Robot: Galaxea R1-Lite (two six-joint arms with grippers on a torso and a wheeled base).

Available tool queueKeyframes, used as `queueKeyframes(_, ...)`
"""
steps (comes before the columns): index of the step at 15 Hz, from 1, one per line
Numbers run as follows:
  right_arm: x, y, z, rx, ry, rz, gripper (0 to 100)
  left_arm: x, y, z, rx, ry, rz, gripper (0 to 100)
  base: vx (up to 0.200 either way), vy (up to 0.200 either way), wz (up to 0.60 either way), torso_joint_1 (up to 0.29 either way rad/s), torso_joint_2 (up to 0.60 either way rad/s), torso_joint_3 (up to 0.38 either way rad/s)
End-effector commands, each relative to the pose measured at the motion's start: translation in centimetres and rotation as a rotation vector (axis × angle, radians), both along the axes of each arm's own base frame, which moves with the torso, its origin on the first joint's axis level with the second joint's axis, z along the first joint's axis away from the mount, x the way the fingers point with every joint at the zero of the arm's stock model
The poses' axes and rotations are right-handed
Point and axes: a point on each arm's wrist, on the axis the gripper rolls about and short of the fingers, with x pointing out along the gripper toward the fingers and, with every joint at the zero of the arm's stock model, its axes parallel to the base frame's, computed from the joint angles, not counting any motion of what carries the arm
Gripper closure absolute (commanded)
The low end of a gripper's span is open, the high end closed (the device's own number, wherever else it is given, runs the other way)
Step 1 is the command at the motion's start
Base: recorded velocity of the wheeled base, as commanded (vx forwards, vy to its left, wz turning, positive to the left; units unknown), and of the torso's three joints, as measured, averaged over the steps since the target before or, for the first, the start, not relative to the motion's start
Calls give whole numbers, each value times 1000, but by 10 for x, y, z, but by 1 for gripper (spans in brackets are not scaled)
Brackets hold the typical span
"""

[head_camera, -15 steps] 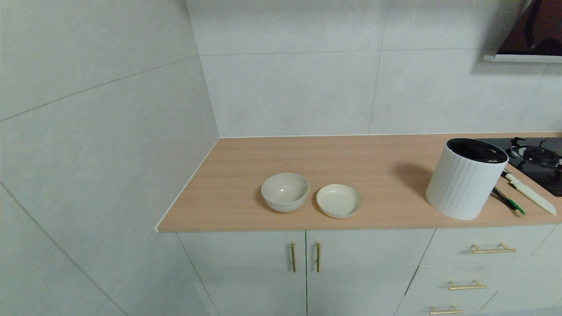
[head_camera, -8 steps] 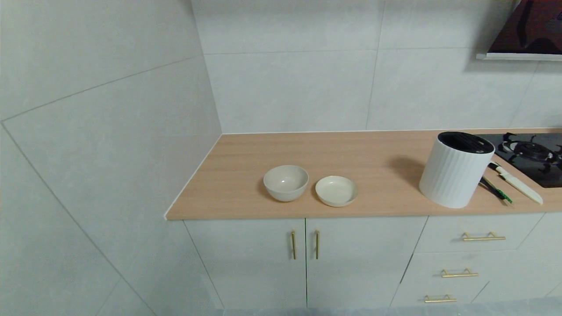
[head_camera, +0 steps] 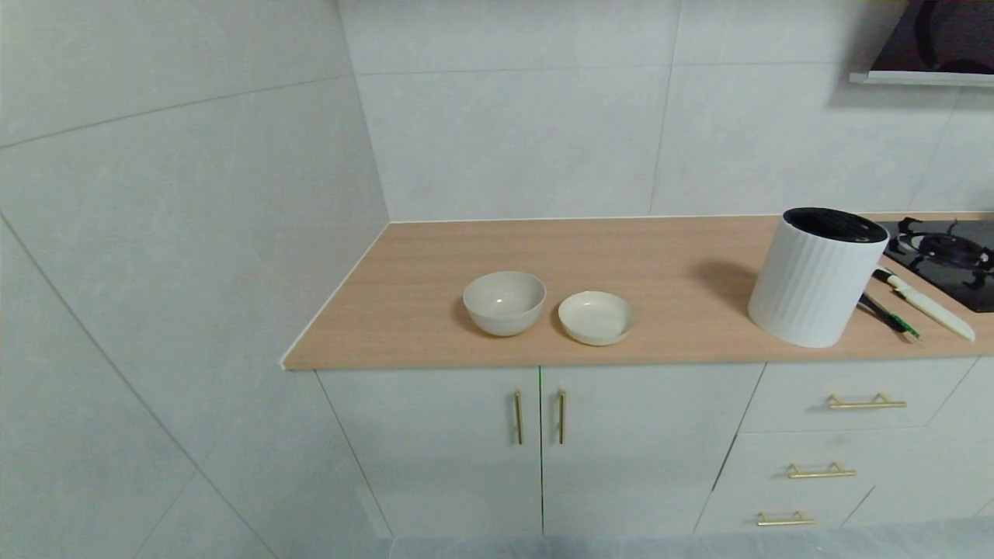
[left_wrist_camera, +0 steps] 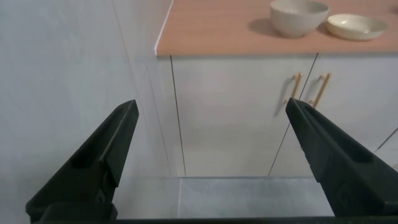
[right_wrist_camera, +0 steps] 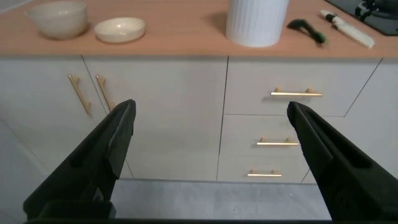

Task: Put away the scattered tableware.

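A cream bowl (head_camera: 505,301) and a shallow cream dish (head_camera: 596,317) sit side by side near the front edge of the wooden countertop (head_camera: 668,264). Both also appear in the left wrist view as bowl (left_wrist_camera: 298,17) and dish (left_wrist_camera: 357,26), and in the right wrist view as bowl (right_wrist_camera: 57,18) and dish (right_wrist_camera: 120,28). My left gripper (left_wrist_camera: 214,155) hangs open in front of the cabinet doors. My right gripper (right_wrist_camera: 211,155) is open too, above counter height facing the drawers. Nothing is held.
A white ribbed holder (head_camera: 817,277) with a black slotted top stands at the right. Beside it lie a green-handled tool (head_camera: 893,317) and a cream knife (head_camera: 928,305), then a gas hob (head_camera: 947,256). Cabinet doors with gold handles (head_camera: 540,417) and drawers (head_camera: 866,402) sit below. A tiled wall closes the left.
The head camera has shifted, so the counter looks higher in the picture. The tableware itself has not moved.
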Motion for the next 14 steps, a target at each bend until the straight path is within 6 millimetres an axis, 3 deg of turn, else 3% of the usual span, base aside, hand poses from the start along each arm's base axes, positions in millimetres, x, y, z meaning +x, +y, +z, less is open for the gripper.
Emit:
queueKeyframes(1,0,0,0,-1,1,0,0,0,0,0,0,0,1,0,0,0,0,-242,554,286)
queueKeyframes(14,0,0,0,-1,1,0,0,0,0,0,0,0,1,0,0,0,0,-227,524,292)
